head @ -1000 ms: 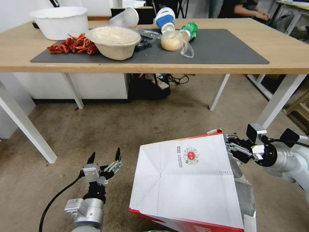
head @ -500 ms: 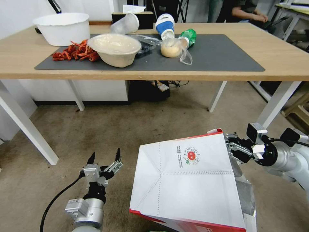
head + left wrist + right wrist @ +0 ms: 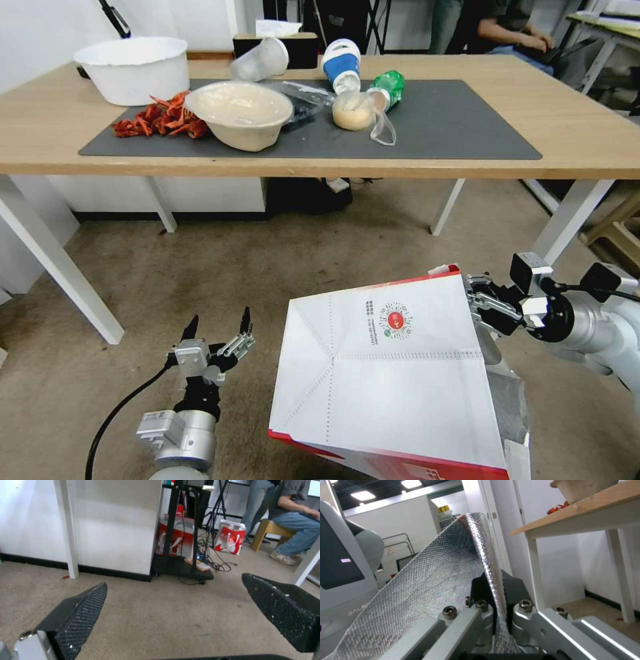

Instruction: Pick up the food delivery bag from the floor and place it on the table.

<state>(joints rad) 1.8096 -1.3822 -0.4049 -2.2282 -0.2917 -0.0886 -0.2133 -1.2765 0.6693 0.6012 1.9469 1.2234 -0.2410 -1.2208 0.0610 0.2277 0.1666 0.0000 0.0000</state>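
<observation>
The food delivery bag [image 3: 393,373] hangs tilted in front of me, off the floor [image 3: 267,280], its white face with the round red logo turned up toward my head and its red-edged side low and close to my body. My right end effector [image 3: 481,308] is pinched on the bag's upper right rim; from the right wrist the foil lining [image 3: 430,580] runs straight between my two pressed-together fingers. So the bag lies to the left of that end effector and below it, with its base facing left.

The counter [image 3: 587,133] stands ahead and above the bag's top edge, well apart from it across bare floor. The far right part of its dark grey mat [image 3: 460,120] is free, while a bowl [image 3: 240,120] and bottles crowd the rest. I judge the free far right part to be the place to aim for.

My left end effector [image 3: 217,329] waits just beside the bag's left side, fingers spread wide, gripping nothing.

Against the earlier views, the counter sits lower in my head view while bag and arms keep their places in it: my upper body has moved, carrying camera, arms and bag together.
</observation>
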